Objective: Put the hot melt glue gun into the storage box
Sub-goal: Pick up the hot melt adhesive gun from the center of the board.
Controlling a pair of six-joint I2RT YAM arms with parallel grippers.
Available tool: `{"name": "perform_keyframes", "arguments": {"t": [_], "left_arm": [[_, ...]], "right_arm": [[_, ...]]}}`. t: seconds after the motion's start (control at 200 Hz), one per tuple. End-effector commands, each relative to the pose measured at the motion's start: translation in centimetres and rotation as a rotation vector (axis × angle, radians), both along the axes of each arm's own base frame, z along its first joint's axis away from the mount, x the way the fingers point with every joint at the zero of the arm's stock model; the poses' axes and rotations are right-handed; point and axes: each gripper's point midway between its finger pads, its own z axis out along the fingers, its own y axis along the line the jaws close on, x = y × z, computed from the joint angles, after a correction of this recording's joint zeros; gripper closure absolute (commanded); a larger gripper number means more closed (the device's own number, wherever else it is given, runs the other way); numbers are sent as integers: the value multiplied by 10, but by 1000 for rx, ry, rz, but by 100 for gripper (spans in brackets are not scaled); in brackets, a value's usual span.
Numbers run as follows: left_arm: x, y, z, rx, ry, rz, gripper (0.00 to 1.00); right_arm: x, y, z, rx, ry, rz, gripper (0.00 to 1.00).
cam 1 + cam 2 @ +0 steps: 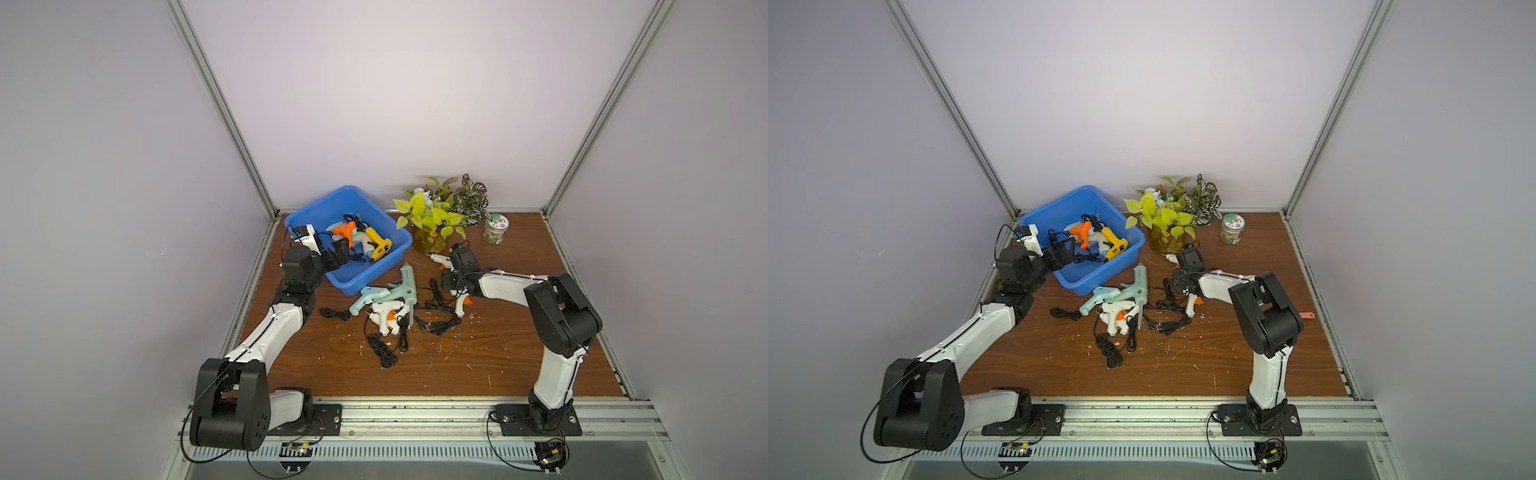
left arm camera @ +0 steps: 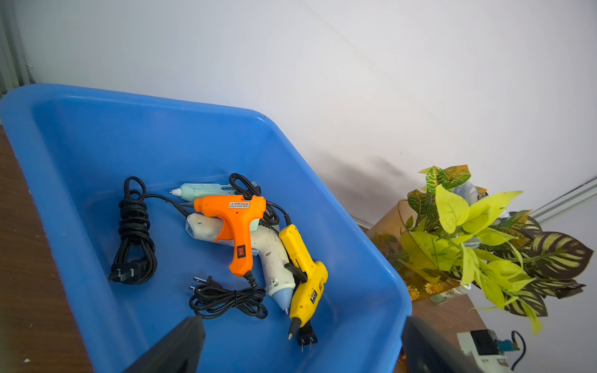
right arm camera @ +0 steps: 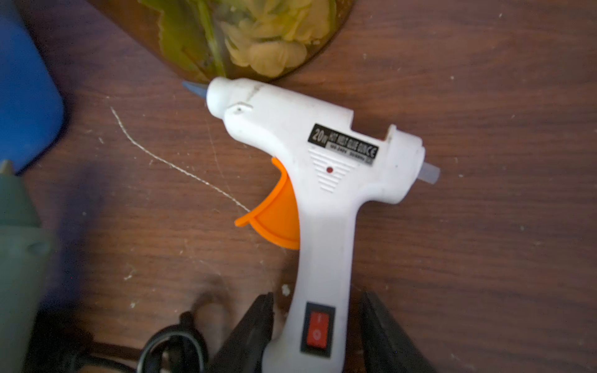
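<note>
Already the box (image 1: 320,199) holds four guns (image 2: 239,226); several others (image 1: 390,299) lie outside. Left end effector (image 2: 302,323) gapes empty; right end effector (image 3: 316,295) straddles a white gun (image 3: 323,155), grip unclear.

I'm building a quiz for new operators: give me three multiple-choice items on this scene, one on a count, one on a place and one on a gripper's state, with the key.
1. Glue guns in the box: A two; B four; C six.
2. The orange-trigger gun lies: A in the box; B on the box's rim; C on the table by the vase.
3. The left gripper is: A open, empty; B shut on a cord; C shut on a plug.

Key:
1 B: the left wrist view shows an orange gun, a yellow gun, a white gun and a mint gun inside.
2 C: the right wrist view shows it flat on the wood, nozzle near the vase.
3 A: its fingers stand wide apart above the box, holding nothing.
</note>
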Motion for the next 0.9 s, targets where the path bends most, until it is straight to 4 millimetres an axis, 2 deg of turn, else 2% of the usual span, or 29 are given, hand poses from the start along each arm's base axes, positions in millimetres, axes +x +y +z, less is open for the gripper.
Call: {"name": "perform_keyframes", "arguments": {"t": [0.0,0.095,0.165,0.4,0.555,0.651,0.896], "left_arm": [[0,6,6,13,-28,17,0],[0,7,8,14,-31,24,0],[-1,7,10,11,-35,25,0],[-6,9,23,-7,-56,36,0],[-7,7,31,-20,-49,26,0],[-7,-1,35,-20,-47,-25,0],[-7,-40,43,-72,-39,-259,0]], "right_arm": [[3,4,11,10,-27,5,62],[1,3,23,24,-51,3,75],[-2,3,32,40,-71,11,80],[-18,3,76,117,-154,41,85],[-36,10,92,175,-172,104,88],[-48,17,104,208,-190,154,88],[-80,43,139,267,-291,331,88]]}}
